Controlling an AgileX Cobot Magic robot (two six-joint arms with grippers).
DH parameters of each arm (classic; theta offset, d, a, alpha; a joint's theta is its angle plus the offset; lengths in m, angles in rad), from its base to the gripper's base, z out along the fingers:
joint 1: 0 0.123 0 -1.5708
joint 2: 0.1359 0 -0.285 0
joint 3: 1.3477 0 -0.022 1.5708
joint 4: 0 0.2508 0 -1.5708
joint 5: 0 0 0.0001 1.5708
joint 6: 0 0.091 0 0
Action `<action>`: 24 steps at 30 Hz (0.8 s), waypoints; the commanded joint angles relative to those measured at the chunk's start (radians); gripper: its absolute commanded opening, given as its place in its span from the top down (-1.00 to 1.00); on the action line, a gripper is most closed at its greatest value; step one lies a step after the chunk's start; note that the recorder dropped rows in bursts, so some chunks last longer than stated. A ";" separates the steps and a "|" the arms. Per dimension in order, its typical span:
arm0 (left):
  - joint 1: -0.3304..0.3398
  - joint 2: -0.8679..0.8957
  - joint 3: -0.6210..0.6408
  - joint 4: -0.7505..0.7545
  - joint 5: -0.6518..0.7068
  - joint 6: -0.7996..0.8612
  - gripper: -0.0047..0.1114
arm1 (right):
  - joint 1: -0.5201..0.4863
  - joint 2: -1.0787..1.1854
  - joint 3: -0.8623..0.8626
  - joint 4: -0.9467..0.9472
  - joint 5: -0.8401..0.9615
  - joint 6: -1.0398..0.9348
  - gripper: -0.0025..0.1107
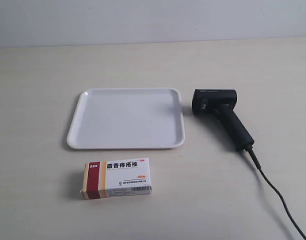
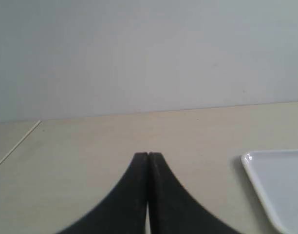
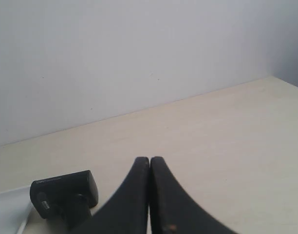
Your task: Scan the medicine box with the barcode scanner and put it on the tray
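1. The medicine box lies flat on the pale bench, just in front of the tray's near edge in the exterior view, its lettered face up and its dark red and tan stripes at the end toward that view's left; a barcode runs along its near side.
2. The tray, white and low-rimmed, sits flat at the middle of the bench with nothing on it, a narrow strip of bench between it and the carton.
3. The barcode scanner rests on its side beside the tray, at the exterior view's right; its blocky head is level with the tray's far half, its handle slants toward the near edge, and its thin black cable trails off toward the lower right corner.
4. The left tool has its two black fingers pressed tip to tip with nothing between them; one corner of the tray shows off to one side of it, and the carton is out of this camera's sight.
5. The right tool is likewise closed tight and empty; the scanner's head lies near it on the bench, apart from its fingers, with a sliver of the tray's rim just beyond.
6. Neither arm appears in the exterior view, and neither tool touches the carton.
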 commanded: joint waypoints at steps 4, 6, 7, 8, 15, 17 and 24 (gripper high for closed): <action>0.001 -0.007 0.003 -0.007 -0.003 0.002 0.90 | -0.006 -0.006 0.004 0.002 -0.011 -0.002 0.95; 0.001 -0.007 0.003 -0.007 -0.003 0.002 0.90 | -0.006 -0.006 0.004 0.002 -0.011 -0.002 0.95; 0.001 -0.007 0.003 -0.007 -0.003 0.002 0.90 | -0.006 -0.006 0.004 0.002 -0.011 -0.002 0.95; 0.001 -0.007 0.003 -0.007 -0.003 0.002 0.90 | -0.006 -0.006 0.004 0.002 -0.011 -0.002 0.95; 0.001 -0.007 0.003 -0.103 -0.043 -0.108 0.90 | -0.006 -0.006 0.004 0.002 -0.011 -0.002 0.95; 0.001 -0.007 0.003 -0.171 -0.112 -0.258 0.90 | -0.006 -0.006 0.004 0.002 -0.011 -0.002 0.95; 0.001 0.014 -0.002 -0.126 -0.552 -0.322 0.92 | -0.006 -0.006 0.004 0.002 -0.011 -0.002 0.95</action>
